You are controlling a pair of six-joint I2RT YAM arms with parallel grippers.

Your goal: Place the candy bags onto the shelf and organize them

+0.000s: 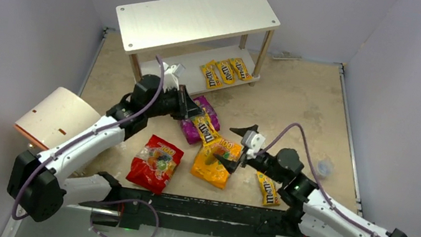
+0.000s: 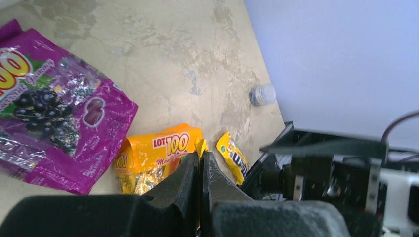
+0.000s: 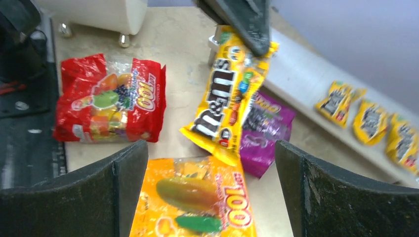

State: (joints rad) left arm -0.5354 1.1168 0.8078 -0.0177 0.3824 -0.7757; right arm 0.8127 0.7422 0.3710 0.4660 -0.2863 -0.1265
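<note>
Pinching a yellow M&M's packet (image 3: 222, 98) by its top edge in the left gripper (image 1: 189, 108), fingers (image 2: 183, 182) pressed together on the wrapper with only a yellow sliver showing between them. Dangling that packet tilted just below the fingertips, over the purple pouch (image 2: 54, 113) lying flat on the table (image 1: 305, 101) directly beneath this pincer. Holding the right gripper (image 1: 234, 146) spread wide and gripping nothing, hovering over the orange pouch (image 1: 213, 166), lying under and between its two fingers (image 3: 74, 192). Finding the red pouch (image 1: 155, 162) flat to the left of that open pincer, and another yellow packet (image 1: 267, 188) behind it, beside the right arm's wrist. Seeing the shelf (image 1: 197, 19) standing beyond the left gripper, with three yellow packets (image 1: 226, 70) resting side by side on its lower board, beyond and to the right of the clamped fingers.
</note>
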